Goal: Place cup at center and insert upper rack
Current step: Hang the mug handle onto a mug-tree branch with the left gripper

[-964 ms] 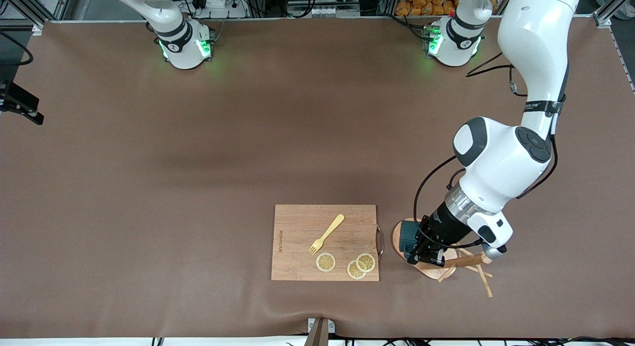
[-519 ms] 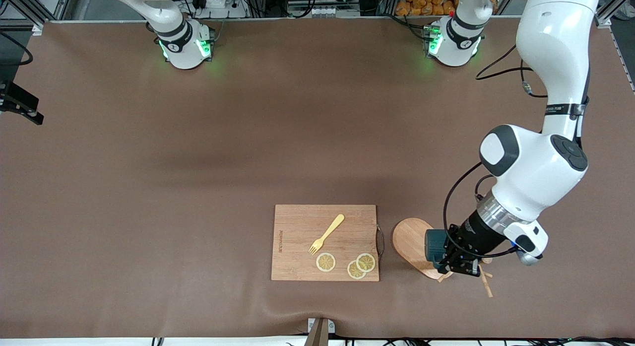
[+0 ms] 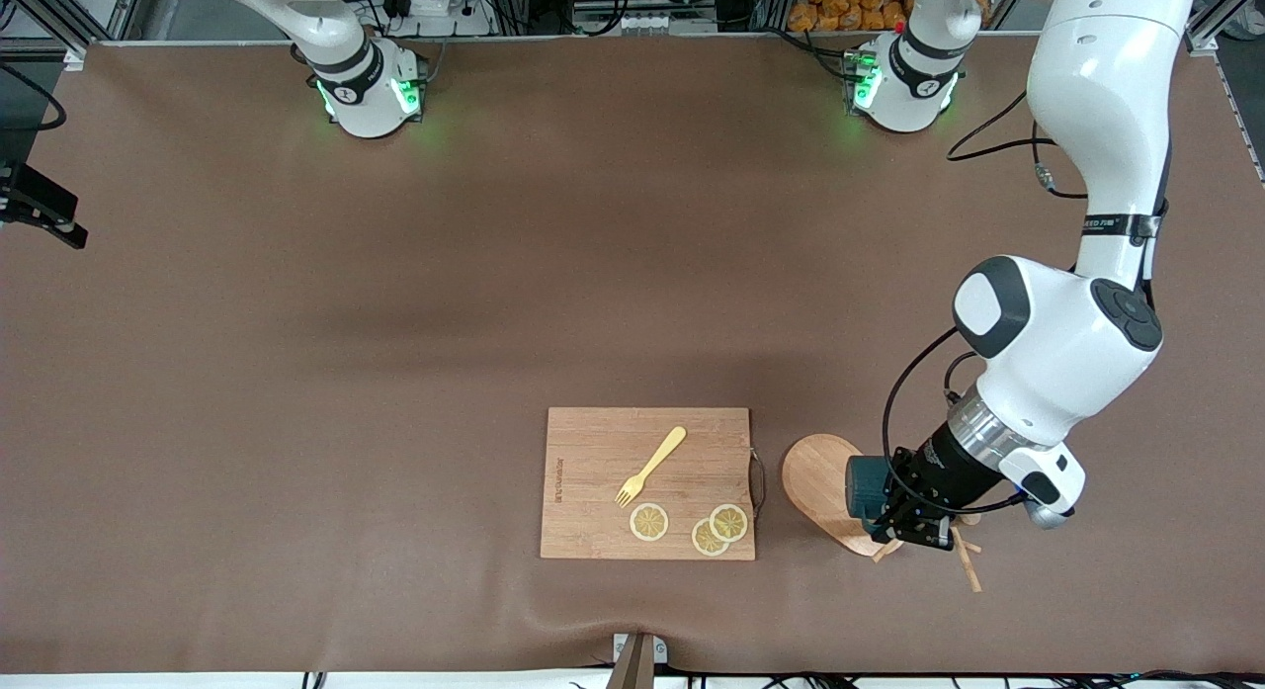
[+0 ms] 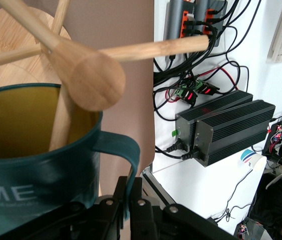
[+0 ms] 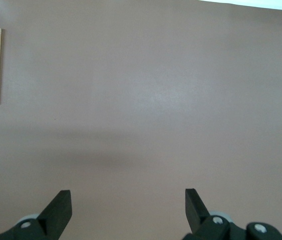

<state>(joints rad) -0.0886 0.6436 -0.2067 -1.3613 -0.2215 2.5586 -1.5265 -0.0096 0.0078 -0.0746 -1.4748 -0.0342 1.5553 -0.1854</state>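
Right gripper (image 5: pixel 125 212): up in the air over bare brown counter (image 3: pixel 296 323) at the right arm's end. Its jaws are wide apart and hold nothing. This arm waits.

Cutting board (image 3: pixel 647 482): lies flat on the counter, toward the front camera. A yellow fork (image 3: pixel 650 467) and three lemon slices (image 3: pixel 691 526) sit on it (none of these are part of the job).

Upper rack (image 3: pixel 825 489): the wooden mug tree stands upright, just beside the board toward the left arm's end. Its oval base lies flat on the counter, and its thin pegs (image 3: pixel 964 560) poke out from the post above it under the left arm.

Cup (image 3: pixel 864 487): the teal cup is right in front of the rack's base, and a peg crosses its yellow inside in the left wrist view. It has not reached the center yet.

Left gripper (image 3: pixel 904 516): low over the rack, jaws pinched on the cup's handle (image 4: pixel 123 160), probably so it can hang the cup on a peg of the rack.
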